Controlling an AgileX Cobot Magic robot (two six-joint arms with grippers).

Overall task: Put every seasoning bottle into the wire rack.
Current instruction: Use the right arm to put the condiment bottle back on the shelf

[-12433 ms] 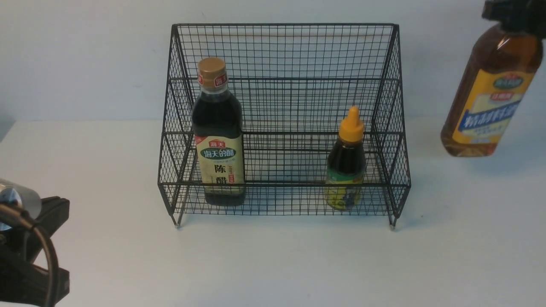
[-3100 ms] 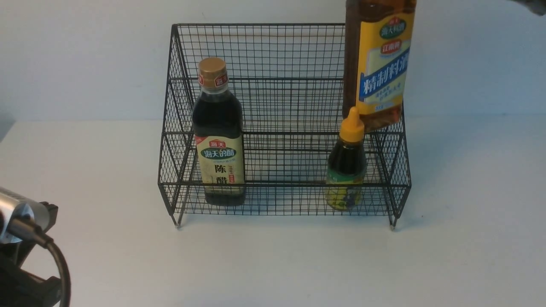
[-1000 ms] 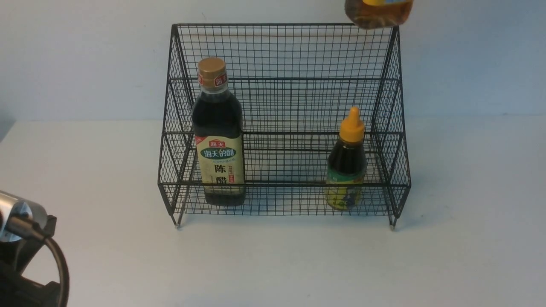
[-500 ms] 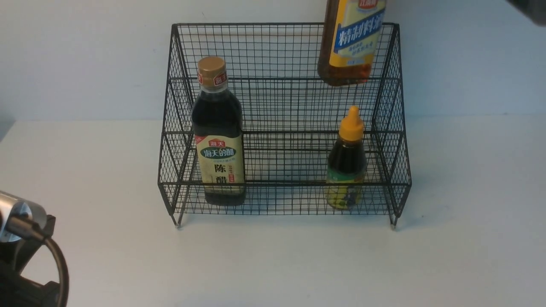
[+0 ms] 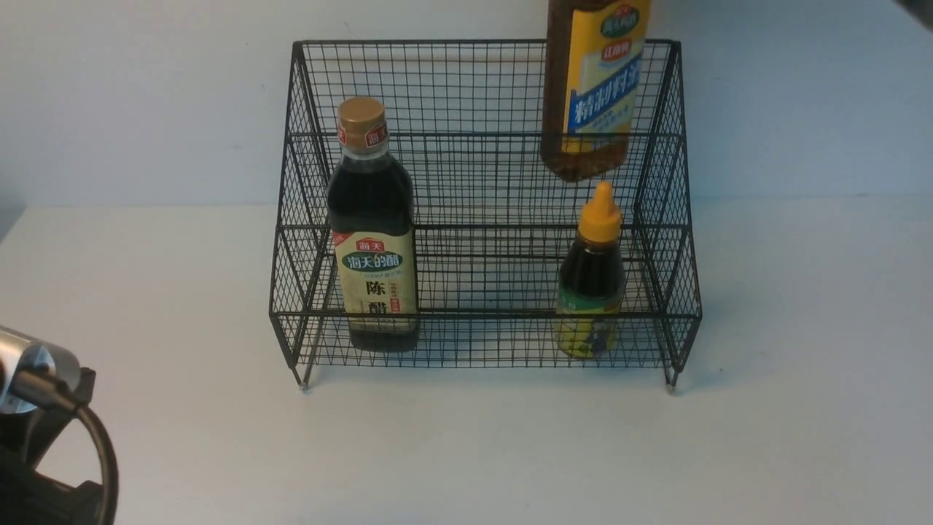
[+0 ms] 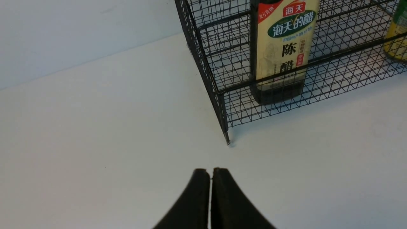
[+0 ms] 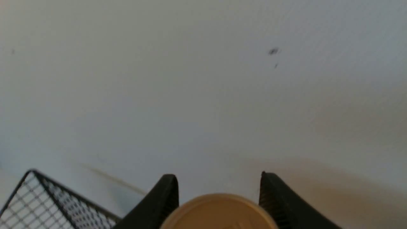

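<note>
Black wire-mesh two-tier stepped rack (image 5: 481, 87) stands on white table (image 5: 466, 452), w/ dark vinegar bottle, tan cap + cream label (image 5: 373, 233), upright at left of lower tier and small dark squeeze bottle w/ orange nozzle (image 5: 592, 281) upright at right of same tier. Tall amber bottle w/ yellow-blue label (image 5: 592, 95) hangs in air over rack's right part, base just above the orange nozzle, not touching it; neck + cap cut off by front view's top edge. Whether it's over upper or lower tier: can't tell.

Right gripper (image 7: 219, 190) seen only in right wrist view: two black fingers (image 7: 165, 194) part-spread, either side of a round tan cap (image 7: 219, 211), holding amber bottle by its top. Contact pts themselves sit at frame's lower edge, blurry. Rack corner (image 7: 38, 197) shows below.

Left gripper (image 6: 210, 178) low over table, near rack's front-left foot, fingers pressed together, nothing between. In front view only the left arm's body shows, lower-left corner, and a bit of the right arm, top-right corner.
</note>
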